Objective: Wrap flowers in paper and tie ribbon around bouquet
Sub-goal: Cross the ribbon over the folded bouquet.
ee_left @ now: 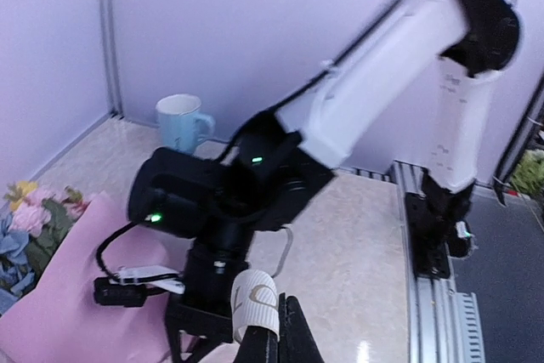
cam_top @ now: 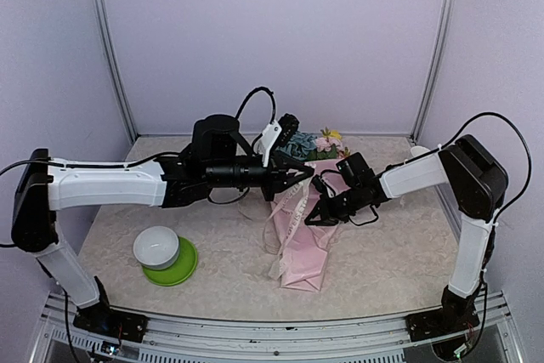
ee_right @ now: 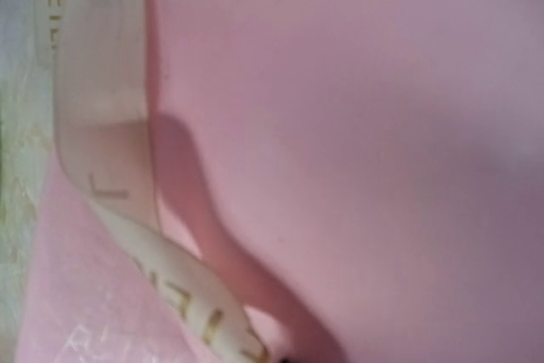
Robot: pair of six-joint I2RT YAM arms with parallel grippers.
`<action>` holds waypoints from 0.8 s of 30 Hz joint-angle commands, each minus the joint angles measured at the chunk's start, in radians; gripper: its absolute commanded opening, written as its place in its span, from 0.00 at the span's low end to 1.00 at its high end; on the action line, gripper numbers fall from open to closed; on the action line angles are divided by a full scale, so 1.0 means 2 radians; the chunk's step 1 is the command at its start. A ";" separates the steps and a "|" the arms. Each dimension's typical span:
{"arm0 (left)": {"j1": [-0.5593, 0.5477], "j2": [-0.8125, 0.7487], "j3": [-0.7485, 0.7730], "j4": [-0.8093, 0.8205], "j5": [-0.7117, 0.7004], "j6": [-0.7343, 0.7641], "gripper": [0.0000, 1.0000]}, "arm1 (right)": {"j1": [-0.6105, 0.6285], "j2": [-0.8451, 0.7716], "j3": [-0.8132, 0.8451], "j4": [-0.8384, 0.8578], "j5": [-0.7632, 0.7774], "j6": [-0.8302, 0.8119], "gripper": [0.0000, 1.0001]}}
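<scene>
At the near edge of the counter [cam_top: 399, 244] the two arm bases stand on the rail, one at each corner. Near left, one white bowl [cam_top: 156, 246] sits on one green plate [cam_top: 183, 271], well apart from the bouquet [cam_top: 306, 248]. The bouquet is one pink paper cone lying flat at mid-counter, narrow end toward the near edge. Bare counter lies between it and the bowl, and more to its right up to the side wall. One ribbon [cam_top: 287, 206] trails along the cone's left edge. The right fingers [cam_top: 314, 217] are low on the cone's upper half. The right wrist view shows only pink paper [ee_right: 382, 142] and the lettered ribbon curving down to a dark tip at the frame's bottom edge. The right fingers are pressed together; whether they clamp the ribbon cannot be told. The left fingers [cam_top: 297, 172] hang high above the cone's wide end. The left wrist view shows them pressed together, pinching a loop of ribbon at the tips. The flowers [cam_top: 325, 144] show at the far end, close to the back wall. One pale mug [ee_left: 180, 121] stands at the far right corner, plain only in the left wrist view.
</scene>
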 commanded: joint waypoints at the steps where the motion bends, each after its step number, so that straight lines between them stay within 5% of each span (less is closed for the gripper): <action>1: 0.048 0.049 0.039 0.051 -0.001 -0.067 0.00 | -0.002 0.013 -0.017 -0.018 0.002 -0.003 0.00; 17: 0.093 0.300 0.231 -0.068 -0.041 -0.115 0.00 | 0.003 0.011 -0.024 -0.010 -0.008 0.003 0.00; 24: 0.093 0.335 0.283 -0.158 -0.076 -0.075 0.22 | 0.005 0.009 -0.025 -0.012 -0.005 0.003 0.00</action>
